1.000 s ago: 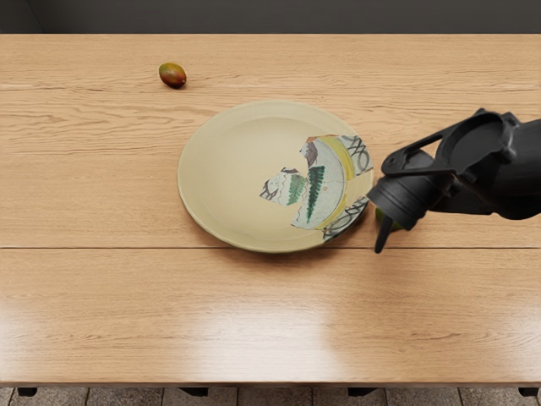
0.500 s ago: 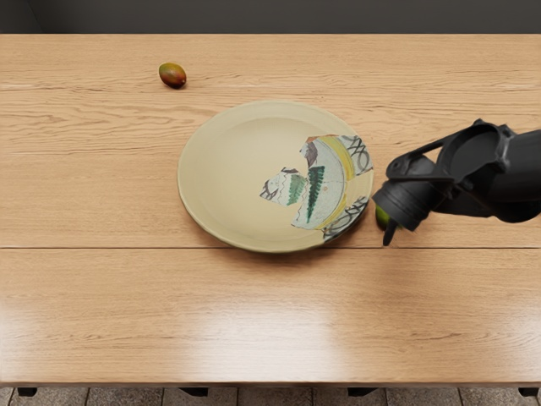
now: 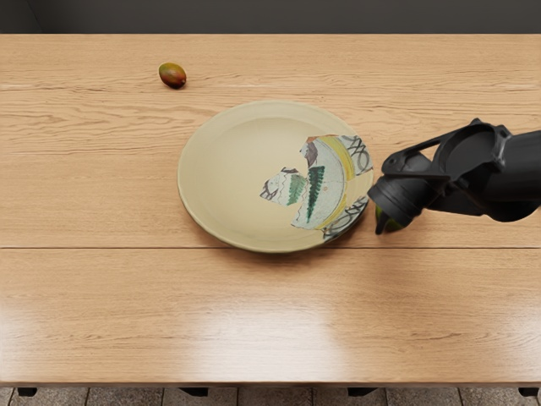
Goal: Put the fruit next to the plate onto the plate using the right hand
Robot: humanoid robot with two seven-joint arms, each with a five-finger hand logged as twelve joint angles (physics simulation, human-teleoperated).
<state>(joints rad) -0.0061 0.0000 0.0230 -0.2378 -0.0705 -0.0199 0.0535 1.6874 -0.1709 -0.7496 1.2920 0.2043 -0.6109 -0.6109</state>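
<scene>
My black right hand (image 3: 406,200) covers the small green fruit (image 3: 387,225) just right of the pale painted ceramic plate (image 3: 228,161); its grip I cannot tell. Likely light, smooth, roll-prone: pinch its middle.

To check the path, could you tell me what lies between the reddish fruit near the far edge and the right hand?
The head view shows the plate between the reddish fruit and the right hand; otherwise only tabletop.
</scene>
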